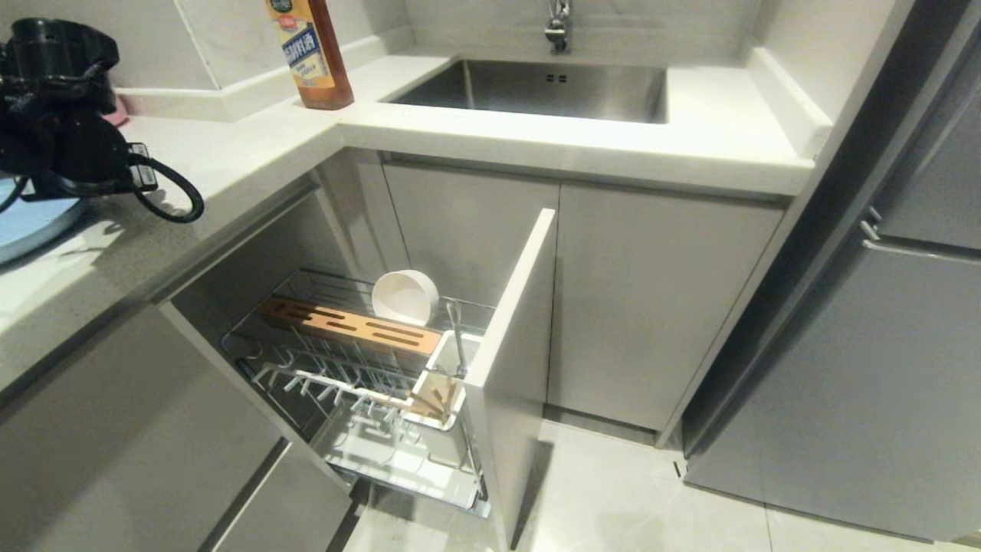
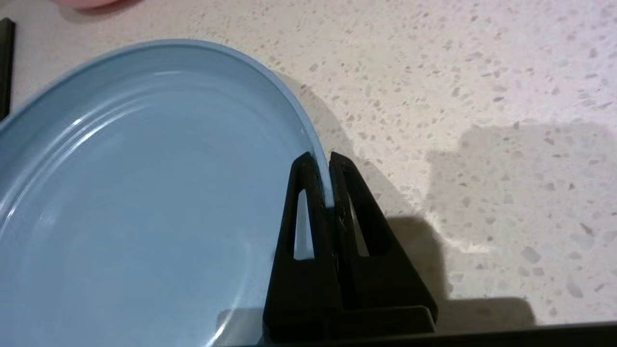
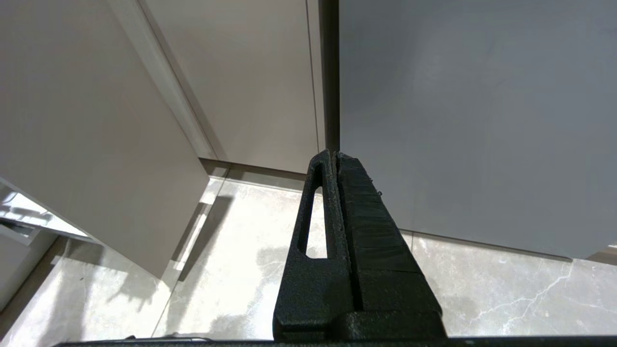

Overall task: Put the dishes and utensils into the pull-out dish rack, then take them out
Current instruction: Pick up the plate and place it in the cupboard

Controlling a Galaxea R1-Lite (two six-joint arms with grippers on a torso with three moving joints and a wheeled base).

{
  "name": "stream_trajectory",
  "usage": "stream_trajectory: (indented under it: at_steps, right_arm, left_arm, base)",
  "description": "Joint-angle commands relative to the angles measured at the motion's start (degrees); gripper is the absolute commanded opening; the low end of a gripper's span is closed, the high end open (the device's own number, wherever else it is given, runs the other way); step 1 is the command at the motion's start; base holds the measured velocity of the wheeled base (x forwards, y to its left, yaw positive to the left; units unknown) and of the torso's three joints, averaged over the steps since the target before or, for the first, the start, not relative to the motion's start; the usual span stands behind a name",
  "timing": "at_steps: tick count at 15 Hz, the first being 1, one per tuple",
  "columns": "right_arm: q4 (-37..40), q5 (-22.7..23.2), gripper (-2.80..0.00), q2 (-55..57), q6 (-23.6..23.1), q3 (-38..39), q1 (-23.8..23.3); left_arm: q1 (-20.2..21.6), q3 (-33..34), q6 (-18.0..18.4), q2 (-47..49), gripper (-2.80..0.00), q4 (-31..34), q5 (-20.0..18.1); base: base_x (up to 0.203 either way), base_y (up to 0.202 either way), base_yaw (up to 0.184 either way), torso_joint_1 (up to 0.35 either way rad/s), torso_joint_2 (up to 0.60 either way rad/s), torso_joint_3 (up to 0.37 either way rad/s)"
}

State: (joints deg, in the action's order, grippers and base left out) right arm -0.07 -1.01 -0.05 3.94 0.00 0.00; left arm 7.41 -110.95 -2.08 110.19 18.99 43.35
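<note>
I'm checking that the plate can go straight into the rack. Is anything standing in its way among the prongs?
Nothing visible. The left end effector is shut on the blue plate's rim on the counter. In the rack, the prongs are bare; the white bowl sits behind the wooden block.

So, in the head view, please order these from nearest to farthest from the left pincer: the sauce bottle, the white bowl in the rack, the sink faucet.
Left pincer, on the left counter, is shut on the blue plate.
1. Sauce bottle, on the counter by the back wall.
2. White bowl, down in the pull-out rack.
3. Faucet, behind the sink.
</note>
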Motion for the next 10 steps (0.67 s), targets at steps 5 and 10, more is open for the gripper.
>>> stream_trajectory:
  at_steps: [5, 10]
  right_arm:
    - [0.0, 0.0, -2.8, 0.0, 0.0, 0.0, 0.0]
    - [0.0, 0.0, -2.8, 0.0, 0.0, 0.0, 0.0]
  left_arm:
    - [-0.2, 0.2, -0.6, -3.4, -2.8, 0.2, 0.2]
    - [-0.4, 0.6, -5.9, -14.2, -2.8, 0.7, 0.1]
  base:
    - [0.0, 0.0, 0.0, 0.0, 0.0, 0.0]
    - [0.0, 0.0, 0.0, 0.0, 0.0, 0.0]
